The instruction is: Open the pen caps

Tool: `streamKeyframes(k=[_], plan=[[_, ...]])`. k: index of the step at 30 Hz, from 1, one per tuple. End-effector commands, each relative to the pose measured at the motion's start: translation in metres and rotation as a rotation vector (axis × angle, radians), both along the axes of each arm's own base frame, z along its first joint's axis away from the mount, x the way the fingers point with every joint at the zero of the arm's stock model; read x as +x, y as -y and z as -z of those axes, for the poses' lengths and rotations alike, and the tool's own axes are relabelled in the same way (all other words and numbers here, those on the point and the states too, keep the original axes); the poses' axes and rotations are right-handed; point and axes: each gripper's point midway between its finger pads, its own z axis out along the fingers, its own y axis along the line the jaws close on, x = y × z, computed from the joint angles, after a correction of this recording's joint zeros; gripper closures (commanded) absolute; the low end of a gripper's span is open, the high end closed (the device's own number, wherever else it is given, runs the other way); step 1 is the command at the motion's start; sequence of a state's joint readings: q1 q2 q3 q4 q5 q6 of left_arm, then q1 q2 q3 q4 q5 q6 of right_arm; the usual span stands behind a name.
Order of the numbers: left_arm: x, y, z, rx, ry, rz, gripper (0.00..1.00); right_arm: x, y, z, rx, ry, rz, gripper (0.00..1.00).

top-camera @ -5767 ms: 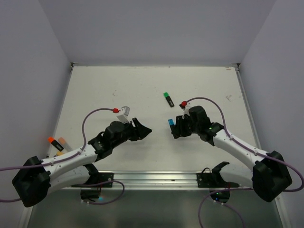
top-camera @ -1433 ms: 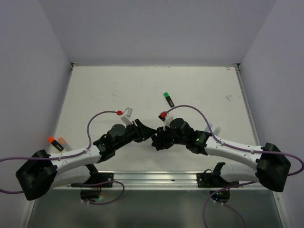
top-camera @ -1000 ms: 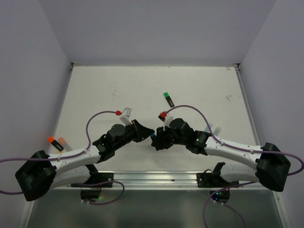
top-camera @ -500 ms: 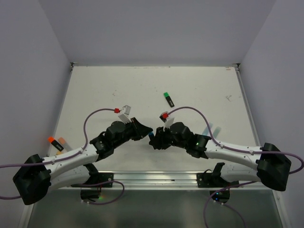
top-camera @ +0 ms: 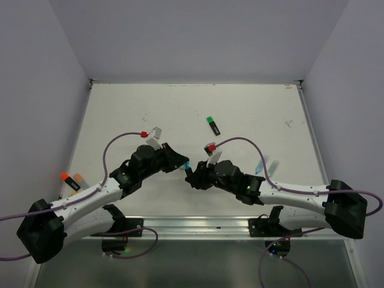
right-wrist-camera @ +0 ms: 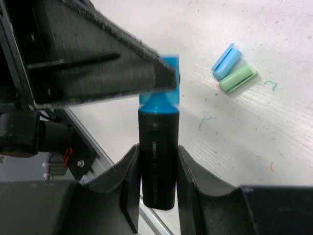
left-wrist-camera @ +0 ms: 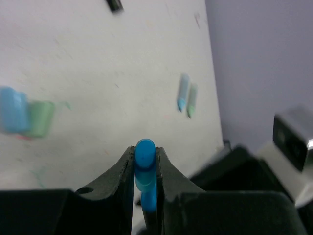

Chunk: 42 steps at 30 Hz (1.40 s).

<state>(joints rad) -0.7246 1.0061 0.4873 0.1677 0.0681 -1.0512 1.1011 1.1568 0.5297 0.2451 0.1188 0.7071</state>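
Top external view: left gripper [top-camera: 180, 163] and right gripper [top-camera: 192, 176] tip to tip over the white table [top-camera: 132, 114], near its middle, towards the front edge.
Left gripper: closed on the blue cap [left-wrist-camera: 145, 159], one finger pressed on each side. Rounded cap end just past the fingertips in the left wrist view.
Right gripper: closed on the black marker body [right-wrist-camera: 157, 161], clamped between both fingers, with the upper part of the body standing clear of them.
Blue cap: at the end of the black marker body, in line with it. Fully seated or partly drawn off: cannot tell, edges blurred.
Light blue cap [right-wrist-camera: 226, 58]: off its marker, lying on the table close to the held marker.
Mint cap [right-wrist-camera: 237, 78]: off its marker, lying alongside the light blue cap and touching it.
Light blue marker body [top-camera: 259, 163]: lying on the table just beyond the right forearm.
Mint marker body [top-camera: 272, 165]: just beside the light blue marker body, roughly parallel.
Green-capped marker [top-camera: 212, 125]: cap fitted, black body, lying alone on the table beyond both grippers.
Orange-capped marker [top-camera: 69, 180]: cap fitted, lying at the left table edge.
Pale orange item [top-camera: 78, 177]: just beside the orange-capped marker. Kind not clear at this size.
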Motion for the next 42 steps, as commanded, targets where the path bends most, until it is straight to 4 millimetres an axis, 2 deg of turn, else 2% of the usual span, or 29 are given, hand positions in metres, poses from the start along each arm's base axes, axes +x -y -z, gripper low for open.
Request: streamKeyframes(k=[1, 7, 11, 13, 15, 16, 18, 19, 20, 22, 23, 25, 27, 30, 32, 33, 37, 42], plan=[[0.089, -0.086, -0.059, 0.053, 0.249, -0.509, 1.00, -0.083, 0.015, 0.069, -0.217, -0.209, -0.237, 1.00], [0.096, -0.103, -0.062, 0.093, 0.257, -0.547, 1.00, -0.099, 0.008, 0.079, -0.230, -0.222, -0.256, 1.00], [0.096, -0.109, -0.055, 0.144, 0.262, -0.527, 1.00, -0.085, 0.018, 0.077, -0.266, -0.188, -0.172, 1.00], [0.092, -0.105, -0.045, 0.174, 0.256, -0.484, 1.00, -0.062, 0.030, 0.067, -0.319, -0.128, -0.073, 1.00], [0.085, -0.103, -0.022, 0.220, 0.221, -0.438, 1.00, -0.042, 0.044, 0.057, -0.369, -0.099, 0.000, 1.00], [0.082, -0.104, -0.013, 0.238, 0.206, -0.427, 1.00, -0.021, 0.056, 0.055, -0.370, -0.112, 0.073, 1.00], [0.074, -0.100, 0.012, 0.274, 0.165, -0.376, 1.00, 0.000, 0.071, 0.051, -0.356, -0.133, 0.125, 1.00], [0.071, -0.098, 0.019, 0.274, 0.157, -0.353, 1.00, 0.021, 0.086, 0.050, -0.349, -0.149, 0.195, 1.00], [0.066, -0.096, 0.033, 0.277, 0.143, -0.331, 1.00, 0.031, 0.092, 0.044, -0.343, -0.139, 0.223, 1.00], [0.056, -0.096, 0.055, 0.283, 0.101, -0.302, 1.00, 0.053, 0.119, 0.045, -0.397, -0.144, 0.315, 1.00], [0.054, -0.095, 0.061, 0.281, 0.095, -0.299, 1.00, 0.062, 0.124, 0.040, -0.409, -0.138, 0.339, 1.00], [0.050, -0.098, 0.076, 0.288, 0.073, -0.299, 1.00, 0.078, 0.145, 0.047, -0.447, -0.176, 0.412, 1.00], [0.048, -0.099, 0.083, 0.299, 0.063, -0.294, 1.00, 0.089, 0.155, 0.045, -0.460, -0.185, 0.444, 1.00], [0.047, -0.095, 0.096, 0.309, 0.041, -0.270, 1.00, 0.111, 0.184, 0.053, -0.480, -0.230, 0.540, 1.00], [0.046, -0.091, 0.104, 0.309, 0.025, -0.249, 1.00, 0.120, 0.193, 0.056, -0.474, -0.253, 0.565, 1.00], [0.047, -0.089, 0.105, 0.306, 0.024, -0.243, 1.00, 0.127, 0.204, 0.057, -0.462, -0.274, 0.598, 1.00], [0.048, -0.081, 0.113, 0.297, 0.007, -0.209, 1.00, 0.138, 0.229, 0.061, -0.466, -0.307, 0.671, 1.00], [0.045, -0.076, 0.122, 0.282, -0.019, -0.190, 0.99, 0.146, 0.251, 0.080, -0.491, -0.362, 0.720, 1.00]])
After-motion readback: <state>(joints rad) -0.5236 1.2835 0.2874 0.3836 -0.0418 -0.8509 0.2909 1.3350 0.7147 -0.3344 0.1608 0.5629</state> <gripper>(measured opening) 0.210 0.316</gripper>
